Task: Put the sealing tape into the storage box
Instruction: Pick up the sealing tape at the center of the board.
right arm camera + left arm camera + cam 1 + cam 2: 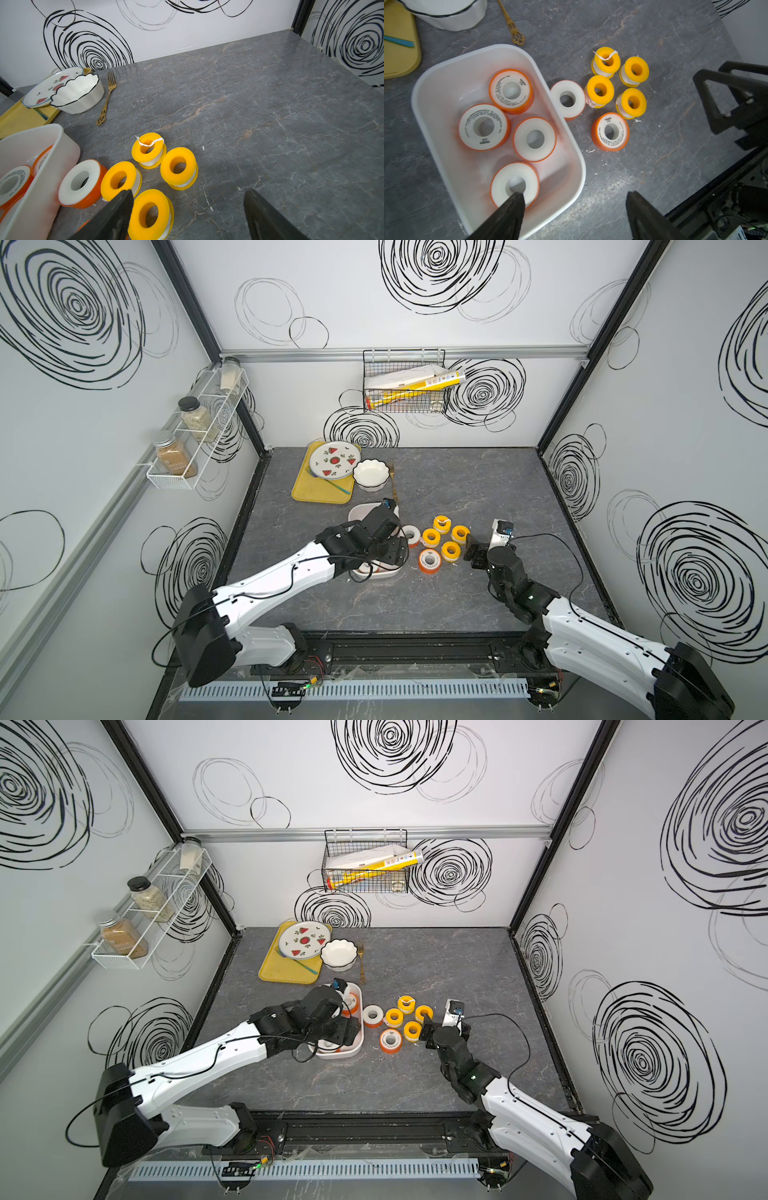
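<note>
1. The left gripper (575,195) hangs over the end of the box (436,87) nearer the robot. Its jaws are spread wide with nothing between them. One finger (508,216) overlaps an orange spool (515,185) lying in the box, and the other is outside the rim, over the table (675,41).
2. The right gripper (188,191) is low beside the yellow cluster, jaws equally wide and empty. One finger (112,216) is just beside a yellow spool (150,214), which lies partly in the gap.
3. Four orange spools are in the box. Six spools are on the table, two orange and four yellow, between the two grippers in both top views.
4. Every spool lies flat on a flange with its hole up and its axis upright.
5. One loose orange one (568,99) sits against the box's outer wall. The other (610,132) is just beside the yellow cluster (618,81).
6. The table is open beyond the cluster and toward the right arm's side. A fork (106,99), bowl (79,97) and tray (18,118) lie past the box's far end.
</note>
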Controlling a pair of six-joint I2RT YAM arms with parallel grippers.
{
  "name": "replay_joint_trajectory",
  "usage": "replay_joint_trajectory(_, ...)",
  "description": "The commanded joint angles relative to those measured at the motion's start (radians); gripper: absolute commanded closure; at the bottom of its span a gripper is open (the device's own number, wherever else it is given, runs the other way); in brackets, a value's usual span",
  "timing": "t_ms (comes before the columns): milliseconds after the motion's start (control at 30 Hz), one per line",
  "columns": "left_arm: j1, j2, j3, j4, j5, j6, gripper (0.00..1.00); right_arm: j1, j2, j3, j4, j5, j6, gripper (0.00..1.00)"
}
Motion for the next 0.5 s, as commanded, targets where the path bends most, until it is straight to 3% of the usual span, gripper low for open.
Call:
replay_joint_trajectory(0,-0.036,0.110,0.098,-0.015,-0.036,-0.014,0.11,-0.005,-0.017,-0.006,0.015,0.027,0.019,0.12)
replay_joint_trajectory(267,-0.059,0.357,0.252,-0.037,0.039,0.012,0.07,-0.005,-0.018,-0.006,0.012,0.029,0.020,0.11)
replay_joint_trajectory(467,-0.086,0.516,0.349,-0.075,0.029,0.031,0.07,-0.005,-0.014,-0.002,0.007,0.031,0.023,0.11)
